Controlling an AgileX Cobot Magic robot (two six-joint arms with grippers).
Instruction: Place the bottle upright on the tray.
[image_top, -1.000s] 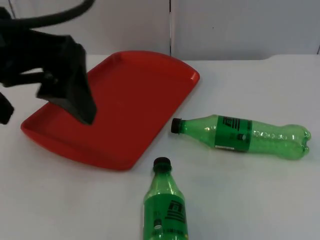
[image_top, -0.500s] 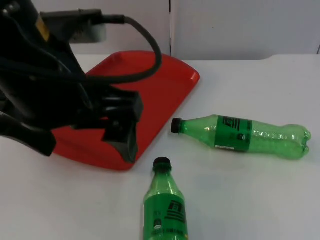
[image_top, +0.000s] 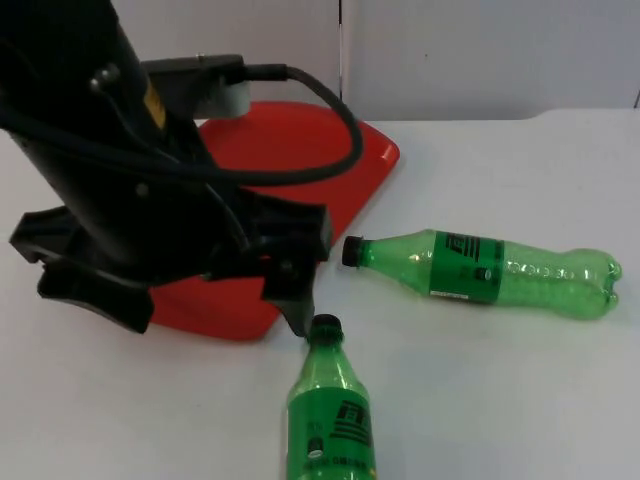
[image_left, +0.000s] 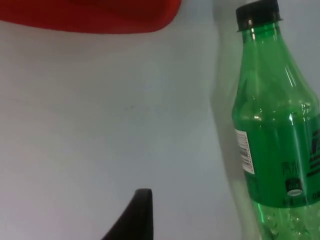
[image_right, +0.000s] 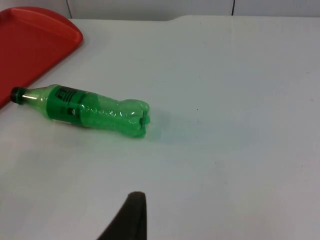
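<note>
Green bottle (image_top: 330, 410) lies on its side on the white table (image_top: 520, 390), cap toward the red tray (image_top: 300, 160); the left gripper (image_top: 295, 300) hovers beside that cap, seemingly lining up a grasp, though I cannot tell its opening

A second bottle (image_top: 480, 268) lies nearby

A green transparent plastic bottle (image_right: 85, 113) with a black cap and dark label lies on its side on the white table top (image_right: 235, 100). Its capped end sits just beside the edge of a red plastic tray (image_right: 35, 42). One black fingertip (image_right: 129, 218) of the right gripper stands over bare table, well apart from the bottle.
</note>
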